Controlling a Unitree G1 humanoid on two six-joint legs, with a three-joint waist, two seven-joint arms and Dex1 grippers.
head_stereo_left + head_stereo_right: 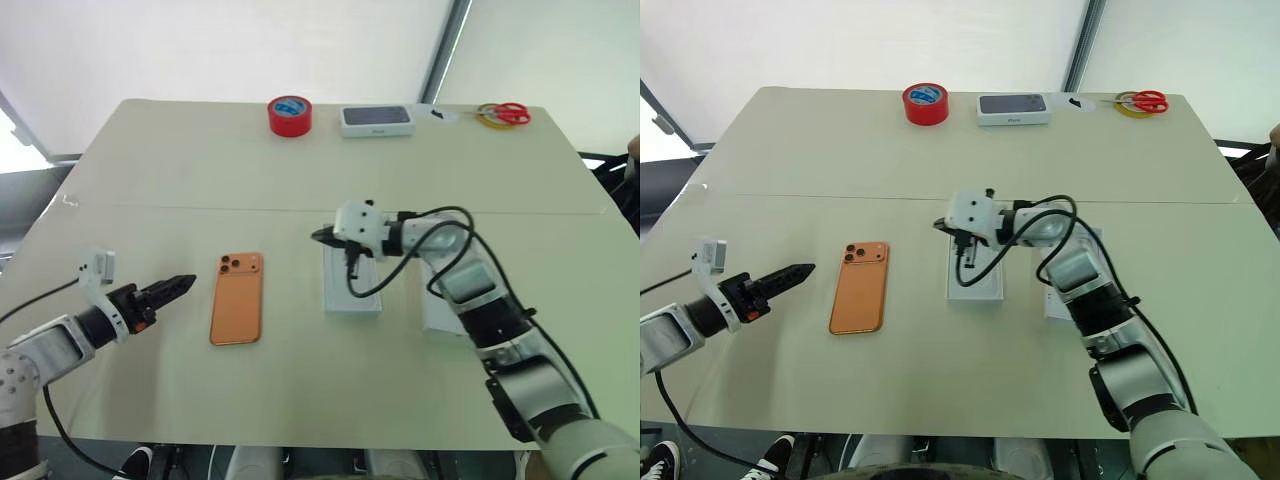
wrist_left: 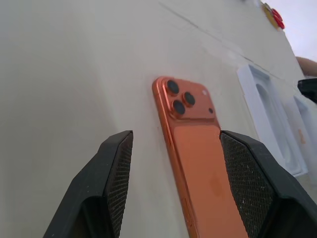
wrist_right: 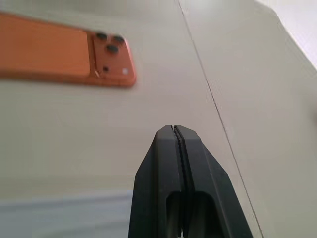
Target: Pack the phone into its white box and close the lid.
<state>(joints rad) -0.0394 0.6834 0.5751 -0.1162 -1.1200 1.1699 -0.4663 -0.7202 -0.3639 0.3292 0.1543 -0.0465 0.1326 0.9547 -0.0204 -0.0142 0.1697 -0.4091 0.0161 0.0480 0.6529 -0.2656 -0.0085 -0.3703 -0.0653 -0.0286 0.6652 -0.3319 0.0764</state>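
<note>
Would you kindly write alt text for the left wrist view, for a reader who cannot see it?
An orange phone lies back-up on a pale table, its camera lenses at the far end, framed between the left gripper's two open black fingers. A white tray with a rounded recess lies beyond it.

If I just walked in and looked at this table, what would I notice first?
Probably the bright orange phone, lying on its front on the pale table with its camera lenses up. The left gripper points at it from the side with open fingers, and the shut right gripper hangs over a white box in the middle. At the far edge, a red tape roll catches the eye too.
</note>
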